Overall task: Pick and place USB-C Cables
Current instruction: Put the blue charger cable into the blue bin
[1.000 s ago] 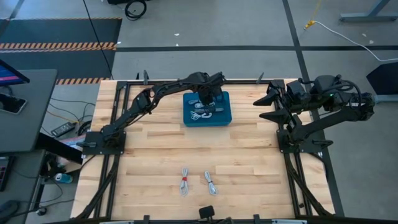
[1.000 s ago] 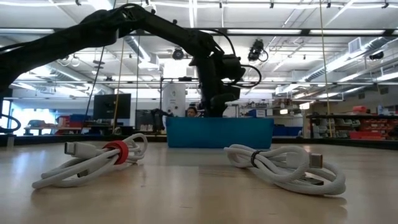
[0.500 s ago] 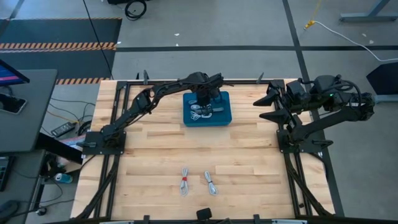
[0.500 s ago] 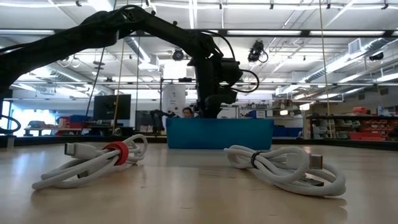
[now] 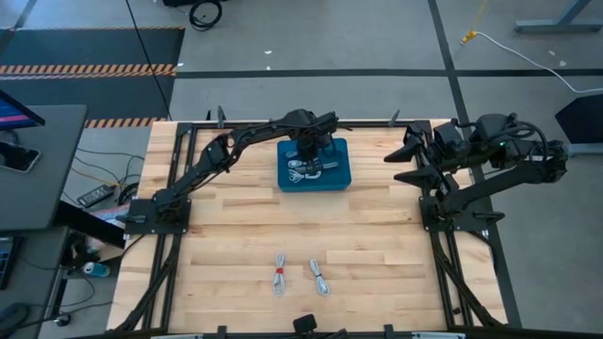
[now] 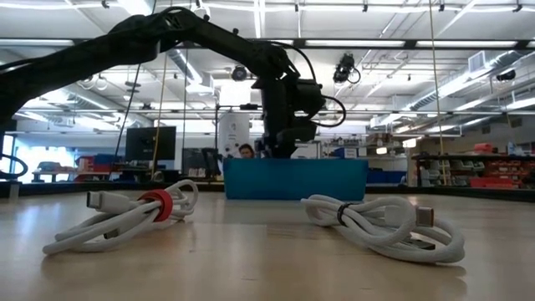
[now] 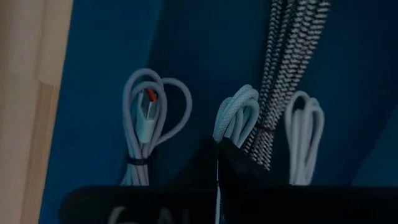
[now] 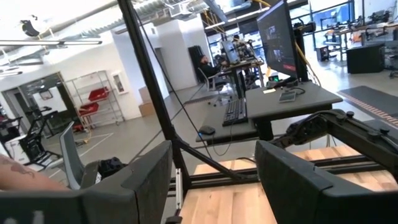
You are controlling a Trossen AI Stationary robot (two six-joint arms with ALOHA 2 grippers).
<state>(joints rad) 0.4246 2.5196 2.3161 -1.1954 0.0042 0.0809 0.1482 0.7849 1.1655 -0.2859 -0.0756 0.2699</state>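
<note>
The left tool (image 5: 312,160) hung low over the blue tray (image 5: 341,173) at the far middle of the desk (image 5: 377,226). In the left wrist view its two dark fingers (image 7: 231,167) met at the tips, pressed together, with what looked like a thin pale strand of cable between them. Beyond them several USB-C cables lay side by side on the tray floor: a white coil with a reddish plug (image 7: 147,121), a pale blue-white bundle (image 7: 236,112), a black-and-white braided cable (image 7: 278,68) and another white coil (image 7: 305,134).

Two more cables were well apart from the tray, on the near part of the desk: one tied with a red band (image 6: 125,213) and one with a dark band (image 6: 380,221), lying close to each other.

The right tool (image 5: 407,160) waited spread open near the far right edge of the desk, holding nothing.

The main risk seemed to be in the tray itself: the fingertips hung close to the pale bundle, so a sideways or careless lift might have snagged a loop and dragged it out. Later, the two near cables lay close enough that a grasp on one might have caught or shoved the other.
</note>
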